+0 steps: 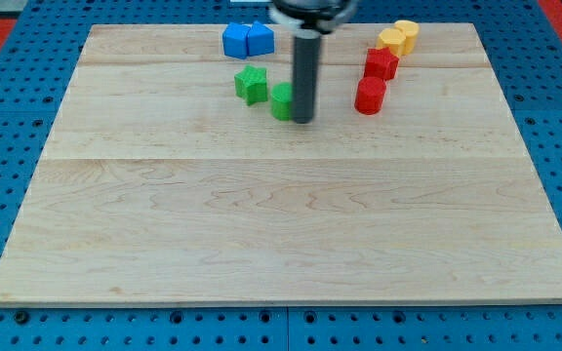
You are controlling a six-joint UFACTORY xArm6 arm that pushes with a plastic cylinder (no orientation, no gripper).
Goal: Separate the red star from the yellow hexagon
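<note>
Board [291, 224]: pale wood planks, visible grain, on blue pegboard [8, 39]. Blocks matte, chunky. Red star [381, 63] at view's upper right, touching yellow hexagon [392, 41] just above it; 2nd yellow block [407, 32] adj., shape unclear. Red cylinder [370, 96] just below star. Rod dark, straight, no gripper, holds nothing. My tip [303, 121] touches right side of green block [282, 100]; green star [252, 85] near, left. Two blue blocks [246, 40] at top.

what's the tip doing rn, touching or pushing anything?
My tip: no gripper, holds nothing; it sits against the right side of a green block, left of the red star.
</note>
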